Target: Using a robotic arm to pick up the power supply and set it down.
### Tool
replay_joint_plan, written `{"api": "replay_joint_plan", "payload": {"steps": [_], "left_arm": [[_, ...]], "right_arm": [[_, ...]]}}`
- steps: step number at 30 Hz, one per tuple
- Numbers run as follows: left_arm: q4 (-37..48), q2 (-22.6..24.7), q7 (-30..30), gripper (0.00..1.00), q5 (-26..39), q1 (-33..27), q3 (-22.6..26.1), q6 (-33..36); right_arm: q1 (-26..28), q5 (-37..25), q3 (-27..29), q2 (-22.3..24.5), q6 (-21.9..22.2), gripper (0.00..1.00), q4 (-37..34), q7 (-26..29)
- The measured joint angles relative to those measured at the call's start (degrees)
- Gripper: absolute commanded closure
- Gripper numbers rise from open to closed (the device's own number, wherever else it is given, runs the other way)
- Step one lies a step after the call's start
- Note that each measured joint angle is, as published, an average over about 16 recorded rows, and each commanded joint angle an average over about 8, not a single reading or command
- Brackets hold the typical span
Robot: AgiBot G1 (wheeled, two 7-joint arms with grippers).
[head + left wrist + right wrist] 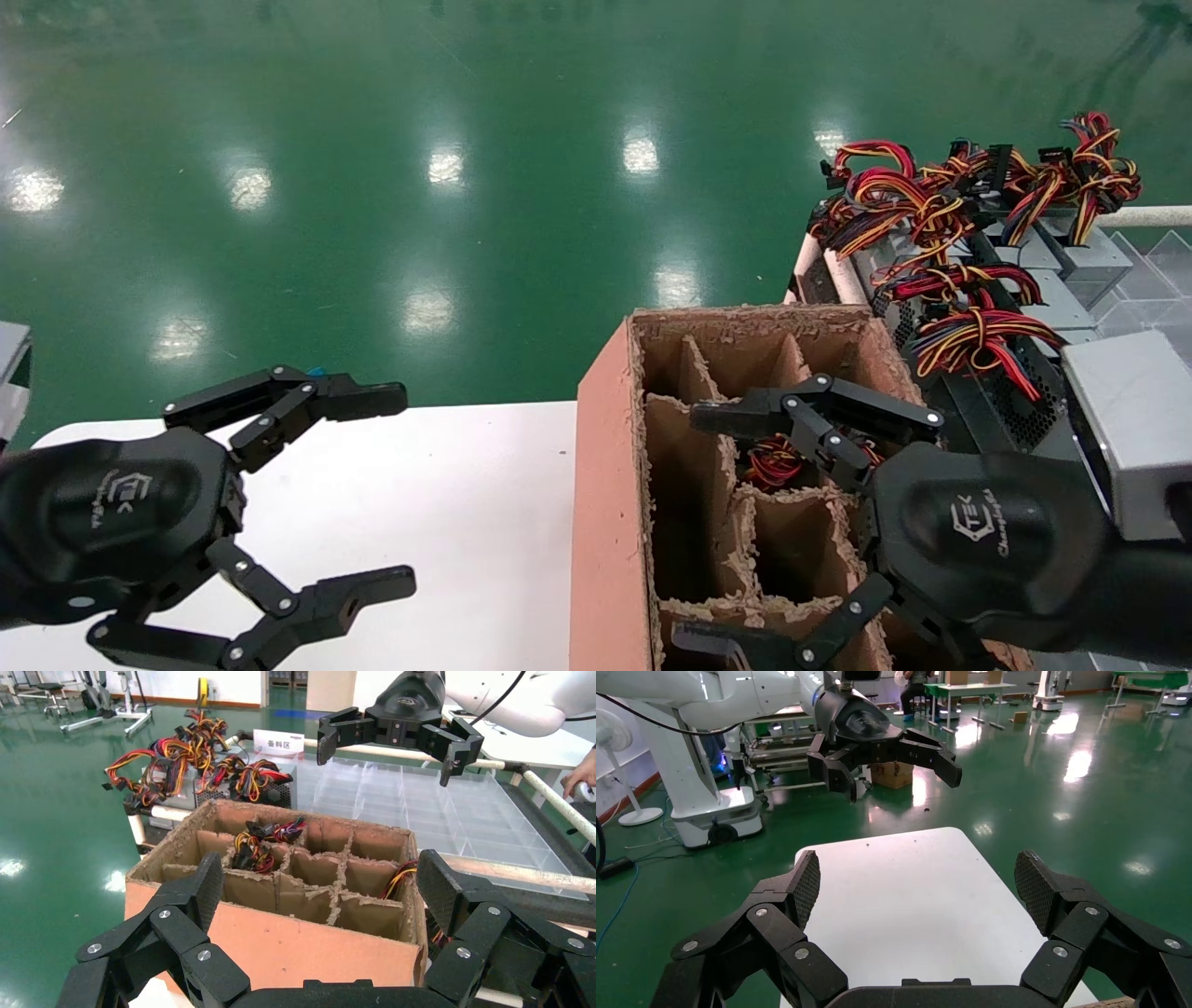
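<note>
Closest to my head camera, my right pincer (712,531) hangs over the near cells of the cardboard divider box (605,485), its fingers spread wide apart and holding nothing. I judge it is poised like this so the fingers can drop on either side of whatever I lift out, with the palm facing across toward the worktop (447,522). My left pincer (391,494) hovers over that white worktop, also spread apart and empty; it seems to be waiting out of the way, keeping the bare surface free as a place to set the unit down.

One cell near the middle of the box holds a power supply (773,463), of which only the coil of red, yellow and black wires shows; the metal body sits down inside the divider, which keeps it upright and apart from its neighbours. From the left wrist view a second bundle of wires (397,879) peeks from a cell on the far side.

Beyond the box, more power supplies (968,252) lie crowded together on a rack with pale rails, wires tangled on top. Behind everything stretches the glossy green floor (419,140).
</note>
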Motion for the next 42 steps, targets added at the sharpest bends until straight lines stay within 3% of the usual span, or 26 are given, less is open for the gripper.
{"api": "replay_joint_plan", "payload": {"steps": [42], "left_arm": [[0.00, 0.00, 0.00, 0.00, 0.00, 0.00, 0.00, 0.00]], "right_arm": [[0.00, 0.00, 0.00, 0.00, 0.00, 0.00, 0.00, 0.00]]}}
